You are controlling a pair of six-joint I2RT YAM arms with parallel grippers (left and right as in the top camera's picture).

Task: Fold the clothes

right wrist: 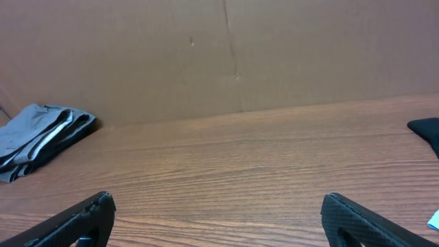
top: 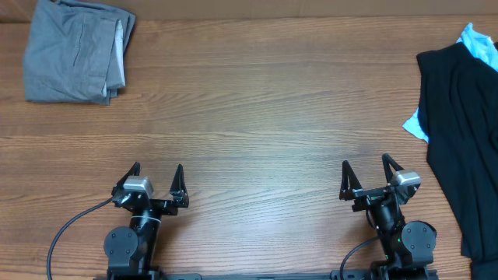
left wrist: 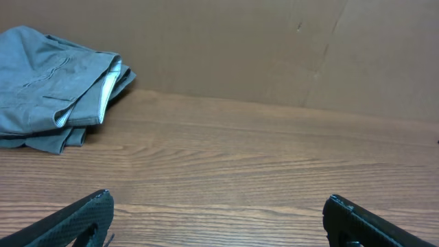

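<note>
The grey shorts (top: 76, 50) lie folded at the table's far left corner; they also show in the left wrist view (left wrist: 55, 86) and the right wrist view (right wrist: 38, 137). A black garment (top: 463, 132) lies spread along the right edge, with light-blue cloth (top: 476, 43) showing from under it; its edge shows in the right wrist view (right wrist: 426, 130). My left gripper (top: 157, 173) is open and empty near the front edge. My right gripper (top: 364, 167) is open and empty near the front edge, left of the black garment. No denim shorts are in view.
A brown cardboard wall (right wrist: 226, 55) stands behind the wooden table (top: 257, 117). Cables run from both grippers at the front edge.
</note>
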